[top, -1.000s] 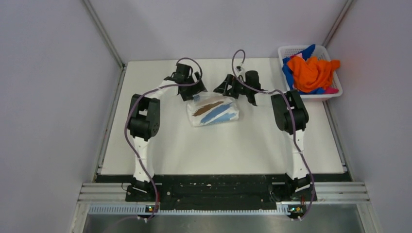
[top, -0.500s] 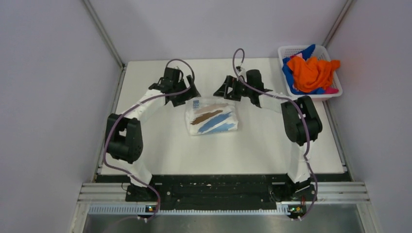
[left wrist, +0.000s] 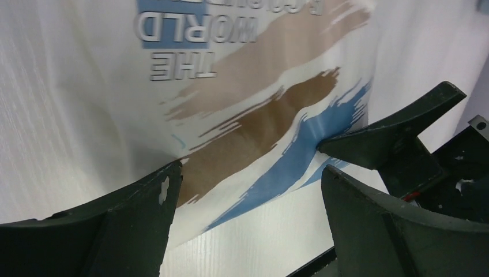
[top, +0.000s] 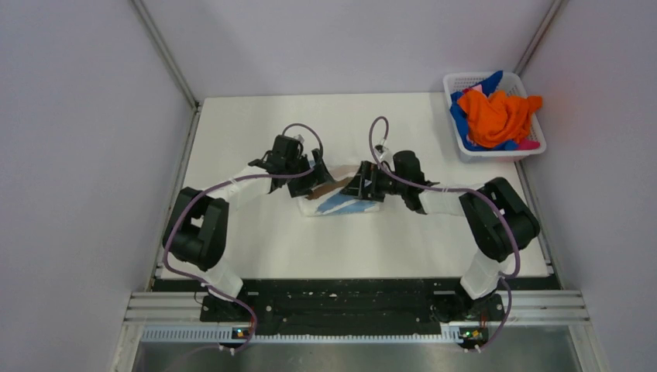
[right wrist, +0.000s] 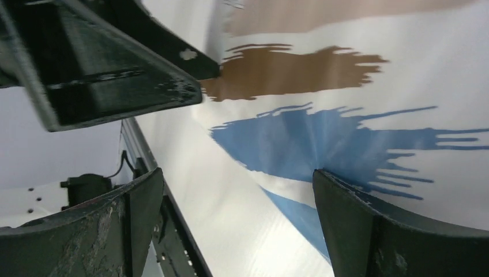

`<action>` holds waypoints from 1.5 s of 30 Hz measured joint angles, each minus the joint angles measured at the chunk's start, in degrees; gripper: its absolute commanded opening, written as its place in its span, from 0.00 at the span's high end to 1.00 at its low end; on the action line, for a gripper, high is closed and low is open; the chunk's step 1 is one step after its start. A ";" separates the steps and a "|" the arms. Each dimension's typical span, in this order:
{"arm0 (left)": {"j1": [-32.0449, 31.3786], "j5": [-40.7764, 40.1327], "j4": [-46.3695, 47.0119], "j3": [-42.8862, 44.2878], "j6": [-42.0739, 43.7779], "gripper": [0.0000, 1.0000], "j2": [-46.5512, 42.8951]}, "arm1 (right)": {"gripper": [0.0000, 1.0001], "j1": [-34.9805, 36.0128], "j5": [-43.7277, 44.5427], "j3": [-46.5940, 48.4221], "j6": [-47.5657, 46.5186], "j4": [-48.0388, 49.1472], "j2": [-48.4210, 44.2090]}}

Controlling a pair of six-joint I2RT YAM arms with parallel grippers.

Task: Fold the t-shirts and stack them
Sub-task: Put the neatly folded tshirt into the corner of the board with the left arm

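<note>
Your one folded white tee (top: pixel 341 203), printed w/ brown and blue brush strokes and "THE WORLD", lies mid-bench (top: pixel 256 232). Left fingers (left wrist: pixel 115 231) hover over its 10 o'clock edge and right fingers (right wrist: pixel 392 231) over its 2 o'clock edge. Both pairs are spread wide, gripping nothing. One basket (top: pixel 457 79) at the bench's 2 o'clock holds an orange tee (top: pixel 496 116), blue cloth (top: pixel 490 80) and pink cloth (top: pixel 528 144).
</note>
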 measured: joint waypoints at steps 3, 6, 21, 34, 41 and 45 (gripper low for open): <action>0.17 0.07 0.26 -1.60 -0.17 0.05 1.99 | 0.01 -0.24 0.66 -2.08 0.59 -0.17 3.65; 0.39 -0.24 0.42 -3.72 -0.33 0.05 2.86 | 0.01 -0.28 0.98 -2.49 0.81 1.31 4.76; 0.44 -6.01 -2.03 -5.40 2.29 0.05 -5.16 | 0.01 -1.51 6.43 -2.23 -3.19 -8.13 -7.56; 0.98 -18.16 -7.54 2.03 3.96 0.39 5.90 | 0.01 -10.36 26.23 -14.45 -2.03 -13.66 -39.71; 0.98 -18.93 -8.61 10.36 5.88 1.00 13.86 | 0.01 -10.36 32.81 -15.19 -3.28 -17.59 -45.03; 1.01 -23.61 -10.69 14.78 8.02 1.00 16.02 | 0.01 -10.36 34.36 -15.19 -4.31 -19.71 -45.07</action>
